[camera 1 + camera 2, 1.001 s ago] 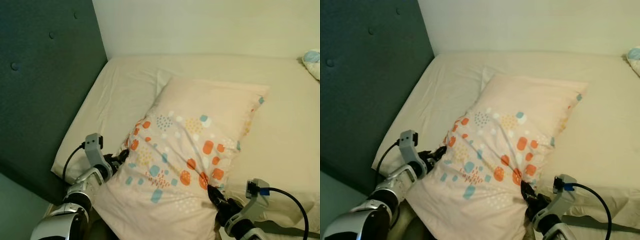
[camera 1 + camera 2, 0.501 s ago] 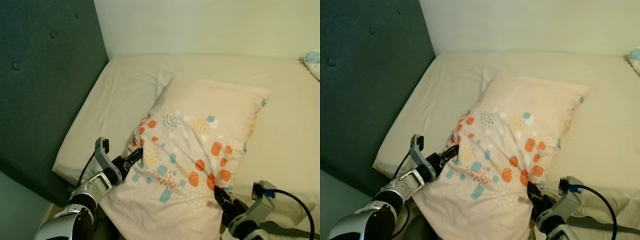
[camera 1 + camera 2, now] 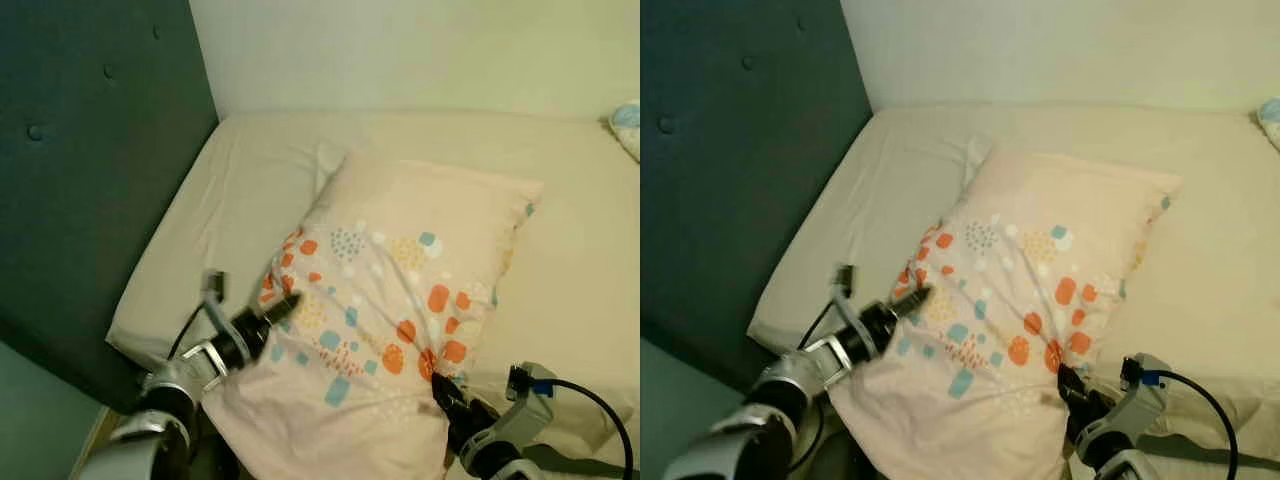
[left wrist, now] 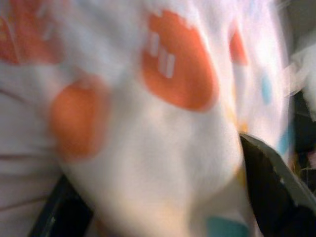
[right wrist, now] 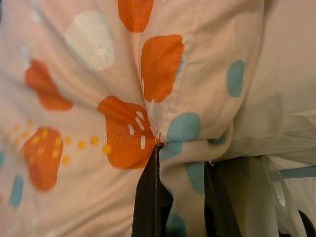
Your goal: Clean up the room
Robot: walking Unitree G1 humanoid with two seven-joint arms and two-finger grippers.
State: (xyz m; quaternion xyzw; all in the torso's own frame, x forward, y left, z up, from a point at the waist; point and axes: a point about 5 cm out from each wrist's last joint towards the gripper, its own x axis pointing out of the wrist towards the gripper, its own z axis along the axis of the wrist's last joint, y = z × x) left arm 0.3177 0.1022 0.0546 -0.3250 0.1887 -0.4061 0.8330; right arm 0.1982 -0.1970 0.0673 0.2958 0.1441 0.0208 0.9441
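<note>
My right gripper (image 3: 440, 385) is pinching a fold at the right edge of the peach pillow with orange, teal and white spots (image 3: 400, 300), fingers (image 5: 148, 197) pressed together on the fabric. My left gripper (image 3: 280, 308) is pushed against the pillow's near-left edge; that wrist view is blurred, so I can't tell if its fingers are spread or closed. The pillow lies diagonally on the cream-sheeted bed (image 3: 240, 190), with the dark teal tufted headboard (image 3: 90, 150) left of it.
</note>
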